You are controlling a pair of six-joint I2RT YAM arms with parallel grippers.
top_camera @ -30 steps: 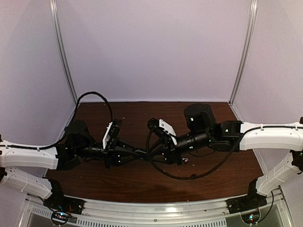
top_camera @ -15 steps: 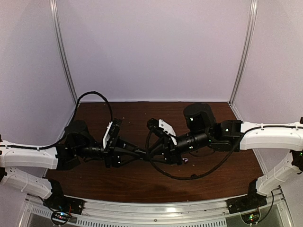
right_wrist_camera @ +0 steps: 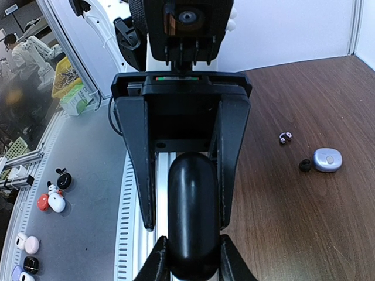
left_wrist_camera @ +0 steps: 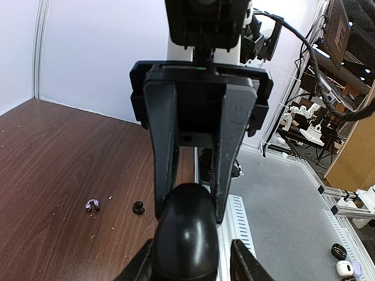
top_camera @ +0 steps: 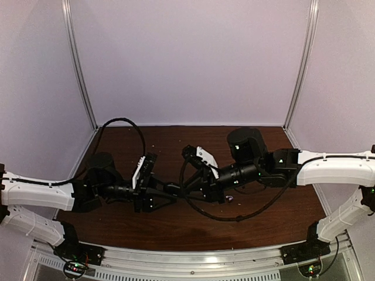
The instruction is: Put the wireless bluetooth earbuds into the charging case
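The charging case (left_wrist_camera: 187, 234) looks dark and glossy, closed, and is held in the air between the two grippers; it also shows in the right wrist view (right_wrist_camera: 192, 216). My right gripper (right_wrist_camera: 193, 257) is shut on one end of it. My left gripper (left_wrist_camera: 190, 263) straddles the other end, with one finger touching and a gap at the other finger. In the top view the grippers meet, left (top_camera: 169, 191) and right (top_camera: 184, 189), and hide the case. A pale-purple earbud (right_wrist_camera: 327, 159) lies on the table, seen as a speck in the top view (top_camera: 230, 199).
A small black piece (right_wrist_camera: 305, 165) lies near the earbud; both also show in the left wrist view, purple (left_wrist_camera: 92, 205) and black (left_wrist_camera: 139, 207). The brown table (top_camera: 176, 228) ends in a slotted metal rail (top_camera: 193, 257).
My left arm has moved right and lower, bringing its fingers further around the case. The right arm has held still.
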